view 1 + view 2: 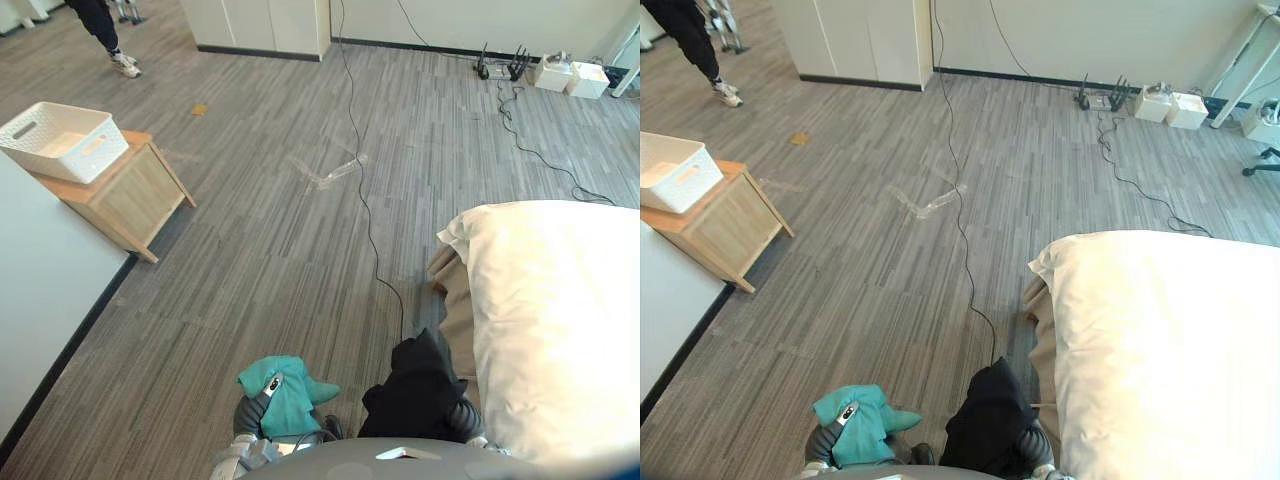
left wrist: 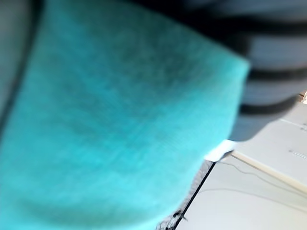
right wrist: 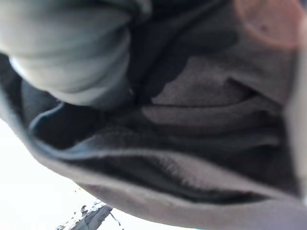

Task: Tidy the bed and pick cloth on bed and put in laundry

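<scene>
Carrying both cloths, none in the laundry yet.

- Big bed with a white duvet [image 1: 1170, 350] is on the robot's right; its visible top has no loose cloth on it, and I can't judge the tidying beyond that.
- Grey striped carpet floor [image 1: 300, 250] is open between the robot and the target.
- Small light-wood bench [image 1: 130, 195] stands ahead-left against the wall, well apart from the robot.
- White slotted plastic laundry basket [image 1: 100, 150] sits on the bench and looks empty. Its long axis runs roughly across the view.
- Black bunched cloth [image 1: 415, 395] is draped over the right robot hand [image 1: 463, 413], just beside the bed corner. Fingers are buried, so I cannot tell the grip.
- Teal knit cloth [image 1: 285, 400] covers the left robot hand [image 1: 272, 384]. Only a silver bit pokes out, but the hand is closed on the cloth.
- A person's legs [image 1: 105, 30] show far off, beyond the basket.

Key relation: the basket lies forward and left of both robot hands, and the left one is nearer. My guess is the robot walks over and the teal cloth drops first.
</scene>
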You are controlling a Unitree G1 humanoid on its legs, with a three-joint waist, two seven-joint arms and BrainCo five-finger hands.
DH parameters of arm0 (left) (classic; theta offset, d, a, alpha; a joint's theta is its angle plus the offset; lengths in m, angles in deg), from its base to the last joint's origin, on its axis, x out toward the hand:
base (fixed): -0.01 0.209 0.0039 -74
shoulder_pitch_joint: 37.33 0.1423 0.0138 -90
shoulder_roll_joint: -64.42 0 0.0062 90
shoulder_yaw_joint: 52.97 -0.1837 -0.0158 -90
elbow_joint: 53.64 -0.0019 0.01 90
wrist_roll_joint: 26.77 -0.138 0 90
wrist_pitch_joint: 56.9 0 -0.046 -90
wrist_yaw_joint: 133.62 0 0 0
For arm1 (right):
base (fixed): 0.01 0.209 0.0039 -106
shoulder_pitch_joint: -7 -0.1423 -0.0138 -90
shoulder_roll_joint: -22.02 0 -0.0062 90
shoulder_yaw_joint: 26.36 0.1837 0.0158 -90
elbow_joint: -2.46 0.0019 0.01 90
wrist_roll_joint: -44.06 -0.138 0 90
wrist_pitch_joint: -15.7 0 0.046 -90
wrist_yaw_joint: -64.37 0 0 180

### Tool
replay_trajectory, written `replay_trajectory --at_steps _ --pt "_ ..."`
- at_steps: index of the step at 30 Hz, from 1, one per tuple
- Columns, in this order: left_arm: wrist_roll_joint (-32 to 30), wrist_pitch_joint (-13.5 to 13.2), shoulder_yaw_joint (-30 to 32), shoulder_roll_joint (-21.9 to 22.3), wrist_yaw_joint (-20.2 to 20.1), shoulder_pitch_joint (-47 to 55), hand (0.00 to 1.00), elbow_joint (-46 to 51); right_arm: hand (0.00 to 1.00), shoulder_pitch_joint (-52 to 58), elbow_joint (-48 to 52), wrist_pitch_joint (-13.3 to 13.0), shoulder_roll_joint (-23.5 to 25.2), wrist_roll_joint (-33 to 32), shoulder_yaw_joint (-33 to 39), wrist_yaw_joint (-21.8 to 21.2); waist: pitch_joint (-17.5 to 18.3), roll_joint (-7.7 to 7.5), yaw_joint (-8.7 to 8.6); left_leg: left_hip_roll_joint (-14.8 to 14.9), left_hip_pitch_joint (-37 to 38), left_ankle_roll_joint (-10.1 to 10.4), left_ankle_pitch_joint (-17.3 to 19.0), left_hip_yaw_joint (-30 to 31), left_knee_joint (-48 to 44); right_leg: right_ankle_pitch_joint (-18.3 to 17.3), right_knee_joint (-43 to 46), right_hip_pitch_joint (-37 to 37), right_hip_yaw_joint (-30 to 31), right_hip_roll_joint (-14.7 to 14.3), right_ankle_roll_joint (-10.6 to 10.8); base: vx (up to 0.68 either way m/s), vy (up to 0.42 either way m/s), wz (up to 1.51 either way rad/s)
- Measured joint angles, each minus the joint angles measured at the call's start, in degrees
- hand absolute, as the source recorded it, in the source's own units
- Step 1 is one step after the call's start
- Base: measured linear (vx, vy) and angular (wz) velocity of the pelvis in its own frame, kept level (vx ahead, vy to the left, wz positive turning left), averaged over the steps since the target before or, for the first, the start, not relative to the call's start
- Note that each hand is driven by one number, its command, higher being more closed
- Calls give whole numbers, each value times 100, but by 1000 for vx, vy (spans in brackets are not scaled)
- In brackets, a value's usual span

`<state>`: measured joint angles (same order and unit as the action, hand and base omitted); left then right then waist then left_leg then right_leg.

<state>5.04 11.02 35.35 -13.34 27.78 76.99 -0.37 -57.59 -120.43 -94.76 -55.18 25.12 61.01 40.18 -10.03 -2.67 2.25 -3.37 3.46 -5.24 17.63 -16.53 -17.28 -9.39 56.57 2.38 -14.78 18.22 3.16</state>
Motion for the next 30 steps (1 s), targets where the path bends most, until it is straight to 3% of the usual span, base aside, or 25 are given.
replay_trajectory --at_steps 1,3,4,6,7,9,10,11,12,13,14,15,16,17,18,19,20,21,22,23,25,28,29,30 --pt "3 8 -56 -77 36 -6 100 -56 100 25 46 -8 2 -5 -44 -8 -34 -105 -51 -37 331 -58 -1 160 204 -139 431 250 5 -25 -6 311 62 33" --pt "11 26 -147 -140 73 -16 100 -54 100 33 158 -52 5 -28 -85 -10 -18 -88 -154 -26 687 -126 -18 446 490 -469 416 756 -31 -258 32 338 27 58" --pt "11 64 -183 -154 94 -40 100 -53 100 61 229 -101 7 -90 -92 -19 -22 -83 -217 -1 784 -136 -15 603 602 -594 106 1073 -46 -394 60 342 -28 112" --pt "12 186 -223 -122 114 -104 100 -59 100 73 259 -315 6 -283 -92 -43 -123 37 -396 209 1081 -48 42 1086 718 -558 -1859 1388 -256 -733 -48 529 -70 129" --pt "11 204 -240 -106 116 -125 100 -60 100 73 263 -353 10 -296 -82 -43 -145 66 -399 268 1171 -3 76 1179 746 -371 -2446 1407 -285 -813 -84 624 -115 114" --pt "-10 209 -284 -85 109 -91 100 -53 100 117 277 -460 91 -354 -79 -44 -129 97 -317 450 1471 332 281 1444 839 486 -4421 1494 -290 -998 -58 586 -166 98" --pt "-19 181 -279 -59 110 -92 100 -67 100 124 273 -495 94 -354 -86 -46 -148 129 -284 522 1584 464 357 1462 840 914 -4492 1540 -253 -1045 -229 664 -210 76" --pt "-76 146 -276 23 109 -57 100 -66 100 123 300 -534 89 -352 -97 -43 -115 283 -281 749 1723 646 454 1547 781 1673 -4313 1474 -165 -1158 -598 569 -172 49" --pt "-116 130 -267 60 105 -87 100 -78 100 90 350 -540 85 -362 -85 -36 -120 351 -244 871 1776 729 449 1561 734 1615 -4000 1525 -231 -1178 -654 689 -223 60" --pt "-120 48 -280 173 85 -112 100 -52 100 16 489 -537 84 -377 -80 -34 -182 501 -218 963 1778 1011 242 1580 613 1143 -3207 1695 -353 -1021 -688 641 -231 64" --pt "-116 -54 -290 339 8 -179 100 -48 100 33 632 -544 14 -388 -76 -44 -271 423 -361 880 1863 1016 -151 1565 562 661 -2186 1997 -462 -714 -598 602 -254 63" --pt "-90 -97 -256 400 -14 -99 100 -52 100 59 676 -548 -34 -386 -94 -56 -211 507 -346 917 1874 975 -251 1560 414 561 -2053 2006 -498 -715 -473 594 -299 49" --pt "-16 -113 -196 443 -84 -8 100 -61 100 81 684 -509 -83 -386 -216 -41 -156 519 -338 951 1779 917 -384 1533 -242 26 -2163 1674 -626 -770 -739 609 -307 1" --pt "103 -110 -125 555 -143 25 100 -57 100 40 755 -467 -241 -372 -229 -60 -139 690 -263 1154 1486 907 -691 1563 -1199 -280 -2224 1403 -648 -1015 -778 730 -314 -17" --pt "141 -108 -68 571 -178 25 100 -59 100 -25 727 -447 -317 -373 -235 -65 -127 728 -258 1225 1239 920 -1069 1562 -1771 -396 -2289 1260 -638 -1128 -822 698 -248 -37" --pt "135 -109 -27 567 -292 16 100 -48 100 -170 649 -375 -389 -396 -243 -84 -123 764 -240 1437 621 1017 -1904 1634 -3040 -522 -2544 929 -601 -1330 -866 608 -221 -26" --pt "109 -151 -35 539 -420 -2 100 -21 100 -332 522 -358 -430 -457 -211 -100 -139 759 -242 1643 -189 858 -1675 1637 -4508 -571 -2826 599 -605 -1521 -925 480 -179 -29" --pt "71 -206 -9 538 -443 -4 100 17 100 -421 435 -346 -448 -463 -205 -101 -158 751 -177 1653 -519 788 -1523 1667 -5085 -600 -2966 407 -605 -1585 -970 383 -132 -30" --pt "45 -210 44 519 -475 -13 100 128 100 -531 326 -295 -458 -489 -191 -118 -245 705 -108 1553 -940 724 -1320 1772 -5712 -679 -3176 85 -574 -1646 -1047 487 -122 -34" --pt "12 -212 77 472 -504 -17 100 270 100 -692 120 -202 -460 -506 -114 -183 -322 595 -10 1176 -1517 696 -1136 1871 -6093 -759 -3509 -432 -486 -1646 -1019 467 -109 -31" --pt "24 -172 79 467 -518 3 100 418 100 -723 19 -133 -484 -502 23 -275 -325 584 101 817 -2018 726 -997 1756 -5849 -741 -3870 -857 -402 -1647 -956 498 -69 -37" --pt "151 29 132 506 -513 9 100 595 100 -735 -11 13 -509 -371 207 -382 -347 534 174 462 -2320 727 -688 883 -3522 -729 -4535 -1568 -412 -1608 -846 548 -8 -29" --pt "275 106 180 504 -510 7 100 590 100 -649 -4 5 -475 -204 222 -442 -338 493 121 306 -2103 780 -782 367 -1938 -763 -4822 -1901 -526 -1591 -636 599 11 22" --pt "361 174 178 524 -505 10 100 557 100 -521 -11 -6 -447 -45 322 -503 -330 522 45 186 -1819 635 -1284 -263 -357 -836 -5025 -2240 -713 -1682 -448 602 22 47"
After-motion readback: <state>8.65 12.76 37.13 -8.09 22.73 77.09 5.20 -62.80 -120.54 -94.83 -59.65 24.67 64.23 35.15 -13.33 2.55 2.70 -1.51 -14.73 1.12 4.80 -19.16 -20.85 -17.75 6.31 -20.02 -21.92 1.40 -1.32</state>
